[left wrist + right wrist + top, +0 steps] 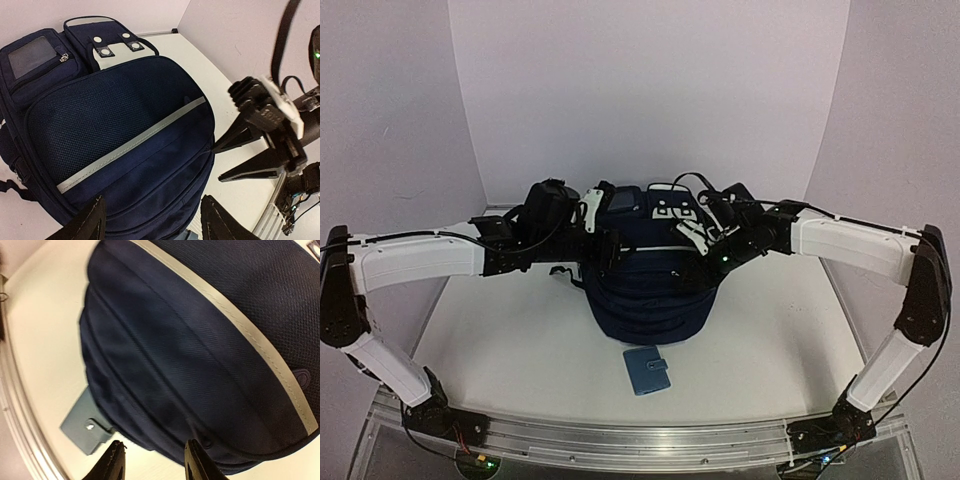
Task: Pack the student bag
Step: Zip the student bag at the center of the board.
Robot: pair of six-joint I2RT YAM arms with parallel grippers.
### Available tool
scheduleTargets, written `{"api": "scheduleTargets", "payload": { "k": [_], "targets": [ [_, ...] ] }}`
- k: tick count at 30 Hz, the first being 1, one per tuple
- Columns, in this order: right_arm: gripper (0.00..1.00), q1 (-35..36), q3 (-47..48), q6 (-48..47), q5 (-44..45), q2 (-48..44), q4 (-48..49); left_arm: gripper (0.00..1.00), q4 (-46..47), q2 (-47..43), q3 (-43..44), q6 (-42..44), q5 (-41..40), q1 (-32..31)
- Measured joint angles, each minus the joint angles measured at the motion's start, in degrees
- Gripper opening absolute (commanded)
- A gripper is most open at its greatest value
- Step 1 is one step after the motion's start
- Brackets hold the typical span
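Observation:
The student bag (645, 295) is a dark navy backpack with a grey stripe. It lies in the middle of the table with its white-patched pockets (672, 210) at the far end. It fills the left wrist view (120, 130) and the right wrist view (200, 340). My left gripper (605, 245) hangs open and empty over the bag's left side, with the bag between its fingers (152, 225). My right gripper (692, 262) hangs open and empty over the bag's right side (155, 462). It also shows in the left wrist view (250, 155), its fingertip at the bag's edge.
A small light-blue snap wallet (647, 370) lies flat on the table just in front of the bag; its corner shows in the right wrist view (82, 427). A black strap (565, 275) trails from the bag's left. White walls stand behind and at both sides.

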Motion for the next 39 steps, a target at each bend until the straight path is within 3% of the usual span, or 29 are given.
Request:
{"api": "scheduleTargets", "payload": {
  "k": [15, 25, 29, 30, 36, 39],
  "targets": [
    [0.44, 1.5, -0.9, -2.0, 7.4, 3.5, 2.1, 0.65, 0.6, -0.2, -0.1, -0.5, 0.0, -0.1],
    [0.32, 2.4, -5.5, -1.9, 15.3, 3.5, 10.4, 0.65, 0.6, -0.2, -0.1, -0.5, 0.0, -0.1],
    [0.42, 2.8, -6.6, -2.1, 18.3, 3.4, 13.1, 0.65, 0.6, -0.2, -0.1, -0.5, 0.0, -0.1],
    [0.40, 2.8, -6.7, -2.1, 19.1, 3.4, 13.5, 0.65, 0.6, -0.2, -0.1, -0.5, 0.0, -0.1],
    [0.06, 2.9, -7.7, -2.7, 22.2, 3.4, 16.4, 0.65, 0.6, -0.4, -0.1, -0.5, 0.0, -0.1],
    [0.00, 2.9, -7.9, -2.7, 23.3, 3.4, 17.5, 0.65, 0.6, -0.4, -0.1, -0.2, 0.0, -0.1]
  ]
}}
